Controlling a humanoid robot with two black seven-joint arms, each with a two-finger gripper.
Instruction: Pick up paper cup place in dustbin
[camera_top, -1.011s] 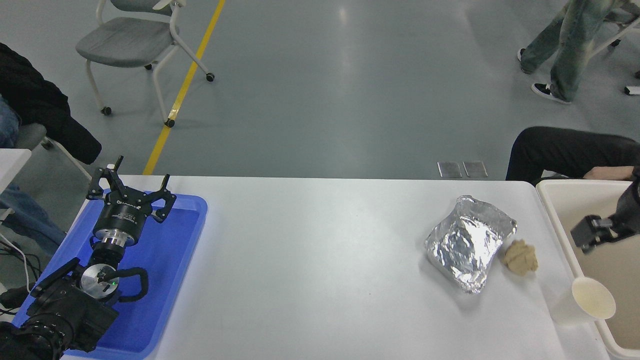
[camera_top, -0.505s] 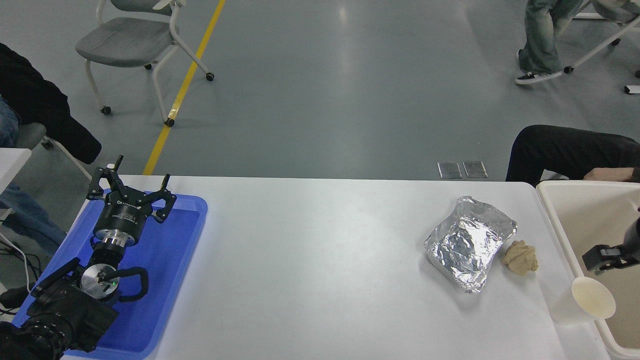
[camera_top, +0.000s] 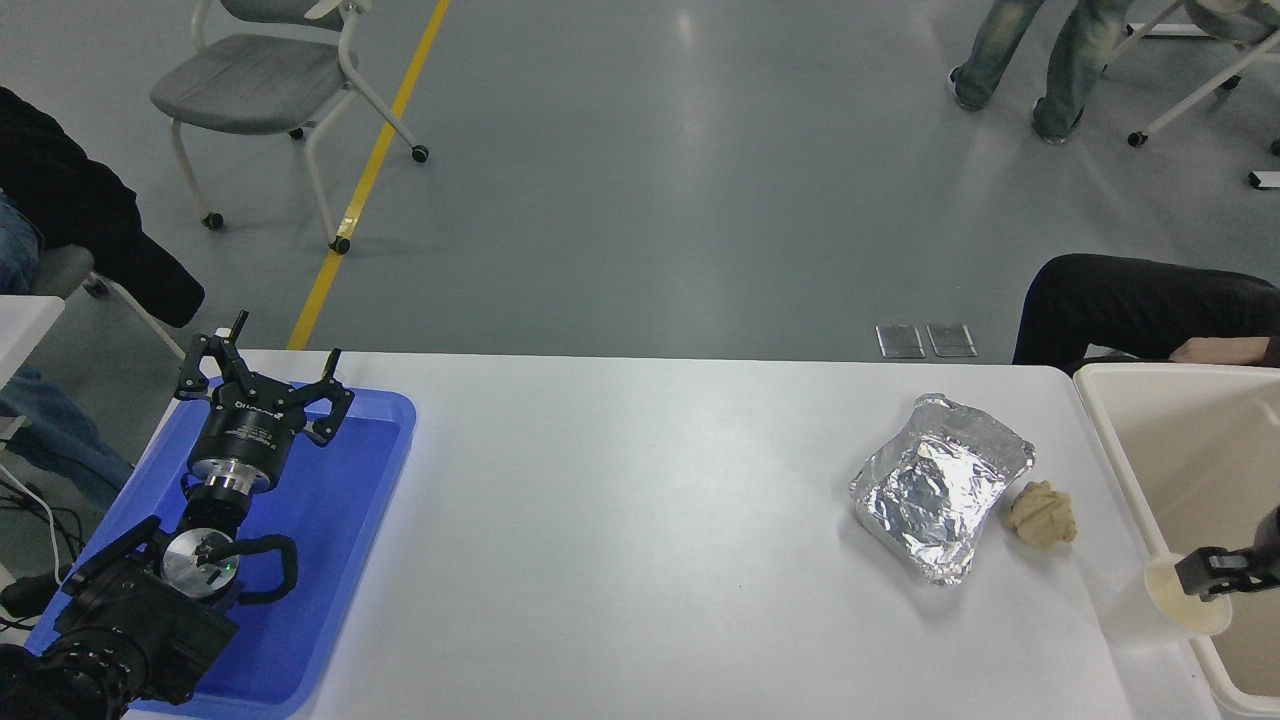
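From the head view I see my right gripper (camera_top: 1212, 576) at the paper cup (camera_top: 1165, 605) mouth; I cannot tell its grip. The cup stands on the white table (camera_top: 640, 540) against the dustbin (camera_top: 1110, 440) wall, near the foil container (camera_top: 940, 485). My left gripper (camera_top: 262, 385) sits splayed over the blue tray (camera_top: 330, 560).

The foil container (camera_top: 942, 486) is shiny, crinkled metal foil; beside it lies a rough, matt tan lump (camera_top: 1042, 514). The paper cup (camera_top: 1160, 604) looks matt, the dustbin (camera_top: 1180, 440) smooth plastic, the blue tray (camera_top: 345, 500) glossy plastic.
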